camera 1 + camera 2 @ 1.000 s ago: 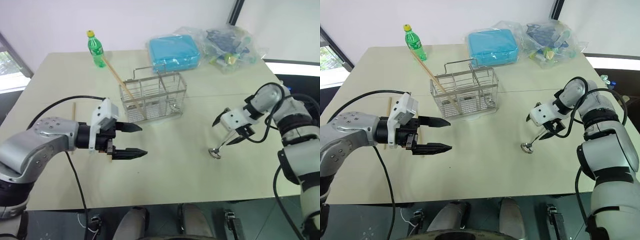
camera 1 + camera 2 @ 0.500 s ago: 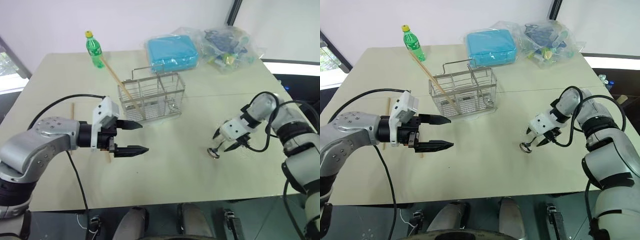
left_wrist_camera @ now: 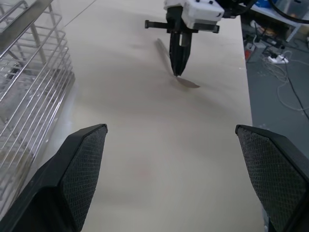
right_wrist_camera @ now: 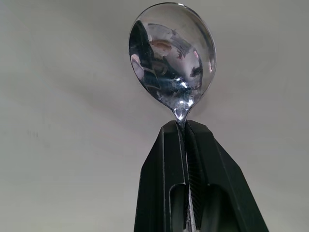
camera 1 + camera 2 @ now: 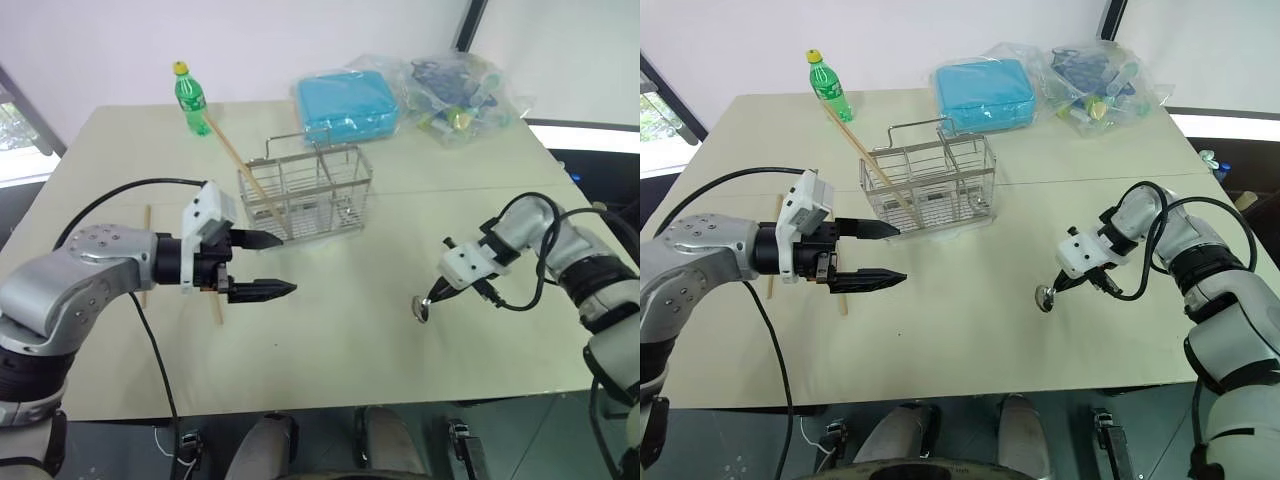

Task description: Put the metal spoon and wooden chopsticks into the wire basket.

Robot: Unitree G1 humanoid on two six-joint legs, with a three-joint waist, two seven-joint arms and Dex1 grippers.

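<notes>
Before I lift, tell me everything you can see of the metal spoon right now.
The metal spoon is small, shiny silver, with a rounded mirror-like bowl and a thin handle. The right gripper is shut on the handle just behind the bowl. The bowl points down toward the beige table, at or just above its surface; contact can't be told. It is well right of the wire basket.

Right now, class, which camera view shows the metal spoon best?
The right wrist view: the metal spoon has its bowl close up, its neck pinched in the right gripper. Both eye views show it small on the table; the left wrist view shows it distant.
</notes>
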